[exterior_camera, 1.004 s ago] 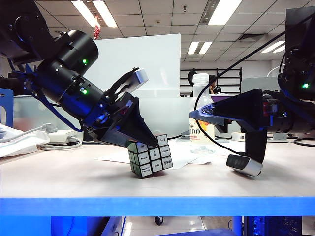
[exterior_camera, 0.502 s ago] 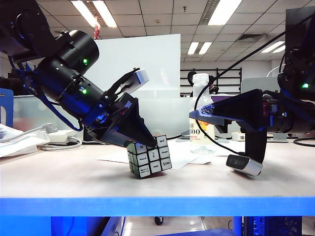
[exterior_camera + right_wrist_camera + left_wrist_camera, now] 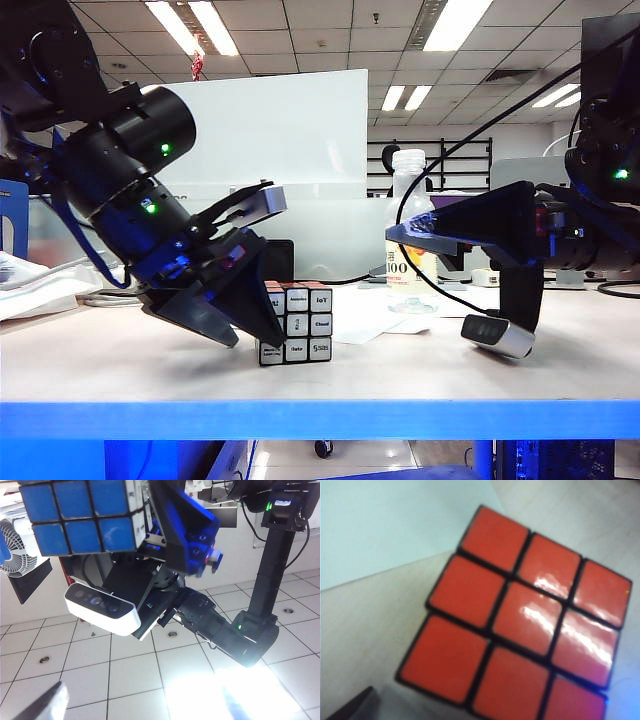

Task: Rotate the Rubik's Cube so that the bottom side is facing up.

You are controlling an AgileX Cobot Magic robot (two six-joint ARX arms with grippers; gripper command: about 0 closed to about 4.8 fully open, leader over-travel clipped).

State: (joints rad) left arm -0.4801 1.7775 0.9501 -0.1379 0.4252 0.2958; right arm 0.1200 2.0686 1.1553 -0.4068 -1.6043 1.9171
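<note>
The Rubik's Cube (image 3: 295, 323) sits flat on the table, white lettered tiles facing the exterior camera. Its red face (image 3: 520, 615) fills the left wrist view and its blue face (image 3: 80, 515) shows in the right wrist view. My left gripper (image 3: 250, 310) slants down at the cube's left side, open, with nothing in it. Only one dark fingertip (image 3: 350, 707) shows in the left wrist view, clear of the cube. My right gripper (image 3: 400, 232) hangs level to the right of the cube beside the bottle. It is open and empty, its blurred fingertips (image 3: 45, 705) wide apart.
A clear plastic bottle (image 3: 410, 245) stands behind and to the right of the cube. A sheet of white paper (image 3: 375, 310) lies under and behind the cube. A white power strip with cable (image 3: 120, 282) lies at the far left. The table's blue front edge (image 3: 320, 420) runs across.
The cube was tipped up on one edge in the left gripper; now it lies flat. The left gripper has opened, dipped and drawn back to the left. The right arm has not moved.
</note>
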